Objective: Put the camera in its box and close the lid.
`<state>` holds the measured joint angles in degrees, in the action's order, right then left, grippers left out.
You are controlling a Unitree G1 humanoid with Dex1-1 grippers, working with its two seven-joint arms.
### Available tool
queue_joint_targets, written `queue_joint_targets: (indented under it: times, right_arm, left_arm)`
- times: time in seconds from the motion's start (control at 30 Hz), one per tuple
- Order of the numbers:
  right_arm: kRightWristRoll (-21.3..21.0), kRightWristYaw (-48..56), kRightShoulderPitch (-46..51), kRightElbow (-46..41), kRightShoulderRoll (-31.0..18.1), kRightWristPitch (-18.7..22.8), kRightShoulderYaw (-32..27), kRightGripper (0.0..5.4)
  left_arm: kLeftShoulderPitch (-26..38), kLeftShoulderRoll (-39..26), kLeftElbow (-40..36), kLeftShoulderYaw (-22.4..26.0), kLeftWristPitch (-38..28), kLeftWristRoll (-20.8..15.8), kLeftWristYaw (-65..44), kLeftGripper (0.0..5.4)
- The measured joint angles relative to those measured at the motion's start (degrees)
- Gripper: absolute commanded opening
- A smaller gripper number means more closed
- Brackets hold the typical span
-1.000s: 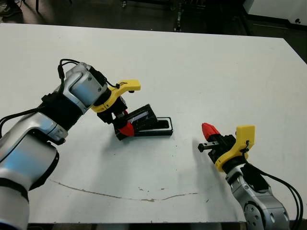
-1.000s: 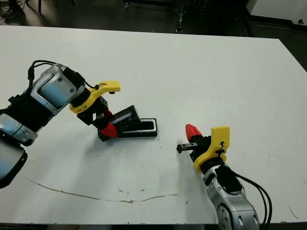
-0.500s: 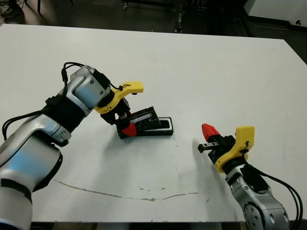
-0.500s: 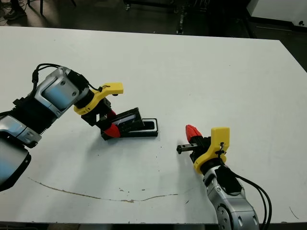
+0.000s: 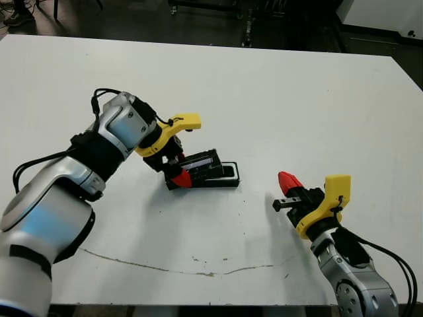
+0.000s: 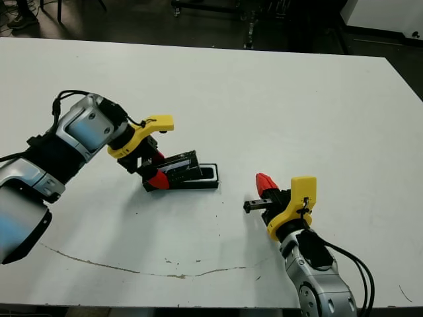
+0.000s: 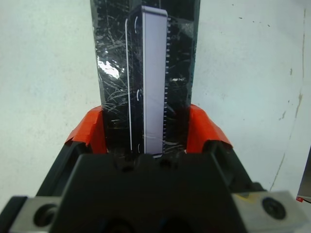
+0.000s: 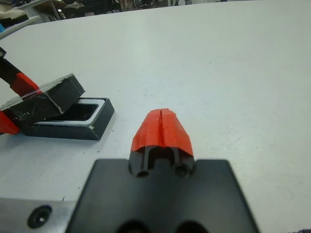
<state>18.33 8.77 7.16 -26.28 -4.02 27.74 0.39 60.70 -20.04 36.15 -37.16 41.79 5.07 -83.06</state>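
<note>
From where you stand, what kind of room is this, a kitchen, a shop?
Most likely a robotics lab or test room. A bare white table holds only a small box and lid for practice, and dark equipment frames stand on the floor beyond it.

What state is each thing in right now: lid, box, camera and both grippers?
lid: gripped, tilted, its lower end on the box's left end, not closed.
box: flat on the table, open, partly under the lid.
camera: cannot tell; the box's uncovered inside looks dark.
left gripper: shut on the lid.
right gripper: shut, empty, apart from the box.
</note>
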Motion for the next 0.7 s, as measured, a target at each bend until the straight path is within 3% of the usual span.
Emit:
queue_joint_targets:
  times: [0.7]
  right_arm:
    - [0.48,0.29,0.08,-0.27,-0.47,0.12,-1.92,0.0]
  left_arm:
    - [-4.17,2.07,-5.86,1.28,-4.69,1.12,6.24,3.17]
